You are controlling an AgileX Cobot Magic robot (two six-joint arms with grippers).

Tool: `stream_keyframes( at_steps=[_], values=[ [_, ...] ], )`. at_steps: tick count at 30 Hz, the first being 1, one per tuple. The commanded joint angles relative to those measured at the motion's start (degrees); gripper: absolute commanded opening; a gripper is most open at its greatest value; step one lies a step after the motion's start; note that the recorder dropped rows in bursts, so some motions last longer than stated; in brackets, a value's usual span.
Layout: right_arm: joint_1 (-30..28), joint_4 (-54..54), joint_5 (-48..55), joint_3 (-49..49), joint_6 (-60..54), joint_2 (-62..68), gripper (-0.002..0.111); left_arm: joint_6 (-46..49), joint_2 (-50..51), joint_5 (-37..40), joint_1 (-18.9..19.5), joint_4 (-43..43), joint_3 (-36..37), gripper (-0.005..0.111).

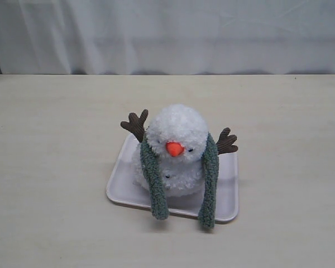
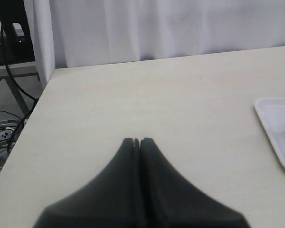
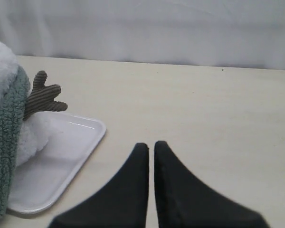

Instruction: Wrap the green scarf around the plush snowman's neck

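A pale desk [image 1: 44, 167], white curtain [image 1: 167, 33] behind. In the middle the plush snowman [image 1: 176, 131] sits on a tray [image 1: 118, 187], the green scarf [image 1: 154, 184] hanging down both its sides. The scarf looks soft, light and floppy; pinch a near end. Left and right jaws are pressed together, empty.

The right gripper [image 3: 147, 145] hangs over the bare pale table [image 3: 204, 104], its two black fingers [image 3: 133, 190] brought together with only a thin slit between them and nothing in it. Apart from it, a white tray [image 3: 71, 156] holds the plush snowman [image 3: 31, 135], of which only one side shows, with one brown twig arm [image 3: 42, 97] standing up. The green scarf [image 3: 4, 142] hangs down that side, and its end seems to reach the tray's rim.
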Motion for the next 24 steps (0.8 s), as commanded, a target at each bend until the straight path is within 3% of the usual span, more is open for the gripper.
stream_keyframes(
  at_steps=[1,5,12,24],
  values=[
    [-0.1,-2.6,-0.9,0.1,1.7,-0.3,0.004,0.1,-0.1,-0.8,0.3,-0.4,0.2,0.000],
    [-0.1,-6.9,1.3,0.1,1.5,-0.3,0.004,0.1,-0.1,-0.8,0.3,-0.4,0.2,0.000],
    [-0.1,-1.0,1.3,0.1,1.5,-0.3,0.004,0.1,-0.1,-0.8,0.3,-0.4,0.2,0.000],
    [-0.1,-1.0,1.5,0.1,1.5,-0.3,0.004,0.1,-0.1,-0.8,0.3,-0.3,0.2,0.000]
  ],
)
